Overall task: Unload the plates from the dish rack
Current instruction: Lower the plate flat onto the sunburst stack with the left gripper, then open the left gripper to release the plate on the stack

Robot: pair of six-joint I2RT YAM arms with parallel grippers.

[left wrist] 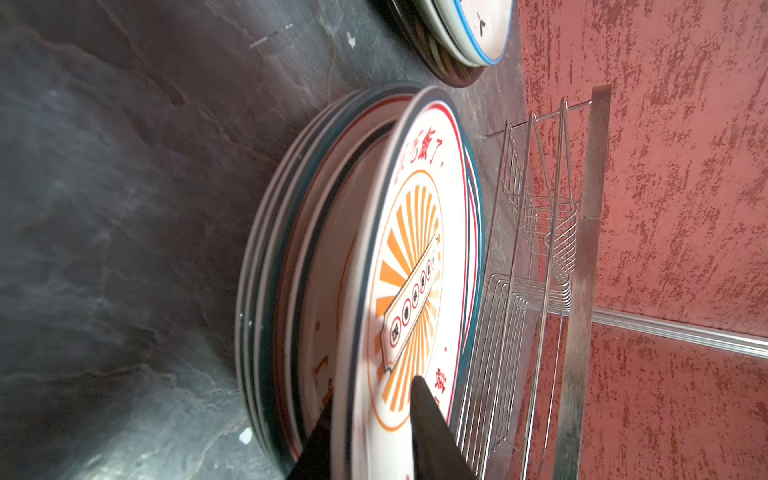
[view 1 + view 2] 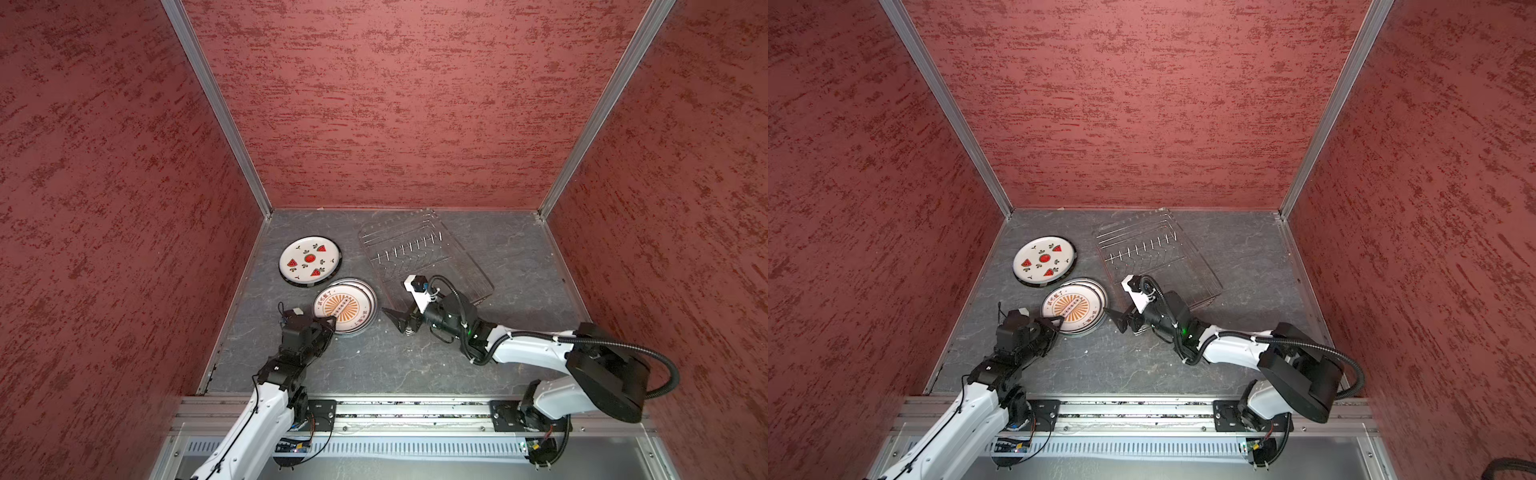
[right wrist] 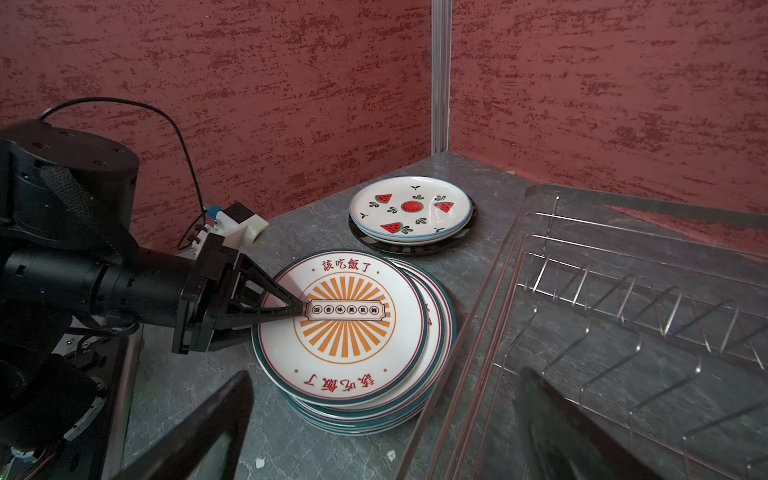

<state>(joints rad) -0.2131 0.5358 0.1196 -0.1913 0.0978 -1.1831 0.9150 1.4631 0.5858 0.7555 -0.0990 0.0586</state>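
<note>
My left hand sits at the lower-left rim of the top plate. One finger lies across the plate's face with its tip on the centre label, and the other finger is under the rim. I cannot tell whether the fingers pinch the plate or stand slack around it. In the left wrist view the plate looks tipped up slightly off the stack on the hand's side.

The stack stands on the table, left of centre in both top views. A watermelon plate tops a second pile just beside it, to the upper left. My right hand is spread wide and empty, just right of the stack. Its tips point left at the stack without touching it.

The rack lies to the upper right, beyond the right hand, with its long side running from upper left to lower right. I see no plate in it, so I judge the unloading all but done.

The top plate lies up and to the right of the left hand, along the line of its fingers. To let go, I judge the hand must spread and back out down-left along that same line. Otherwise the under finger may drag the plate off the stack.
</note>
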